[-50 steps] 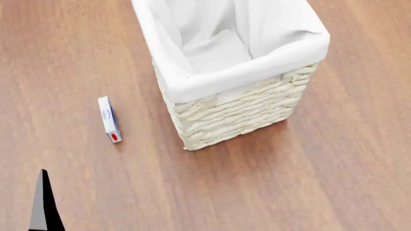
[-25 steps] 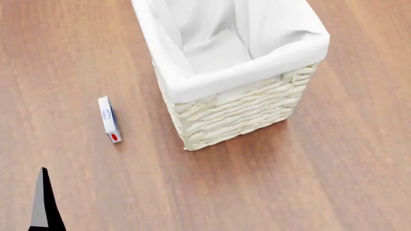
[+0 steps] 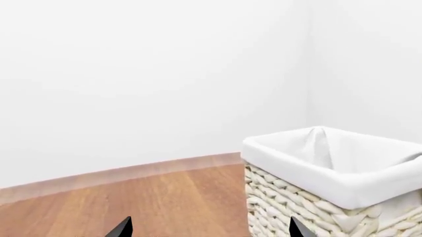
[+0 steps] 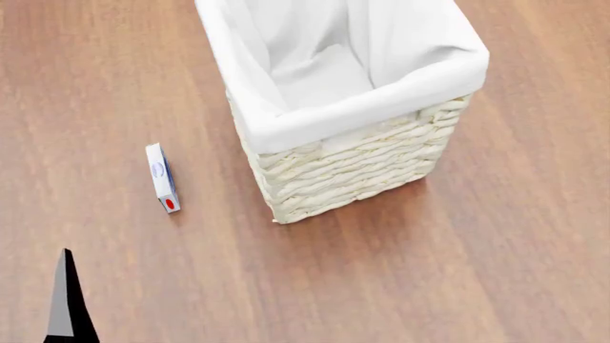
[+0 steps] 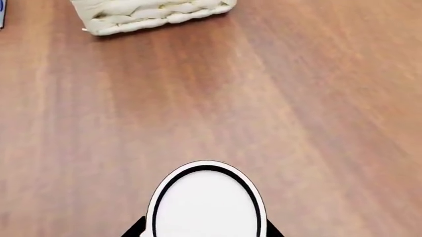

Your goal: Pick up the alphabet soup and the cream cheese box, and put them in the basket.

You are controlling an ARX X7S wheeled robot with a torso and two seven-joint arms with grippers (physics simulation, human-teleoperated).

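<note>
1. One wooden surface (image 4: 496, 271) carries everything.
2. One basket (image 4: 353, 164) stands upright at its middle, empty.
3. One alphabet soup (image 5: 206, 205) can, pale top showing, sits pinched in the right hand (image 5: 206, 228).
4. One left hand (image 3: 207, 229), fingers spread, holds nothing.
5. One cream cheese box (image 4: 162, 177) lies left of the basket, apart.

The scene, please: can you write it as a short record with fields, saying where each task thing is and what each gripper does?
cream cheese box: on the wooden floor, left of the basket, apart from it
basket: upright; no object visible inside
alphabet soup: only its pale top shows, between the right gripper's fingers
left gripper: open, holds nothing, fingertips well away from the basket
right gripper: shut on the can, away from the basket
</note>
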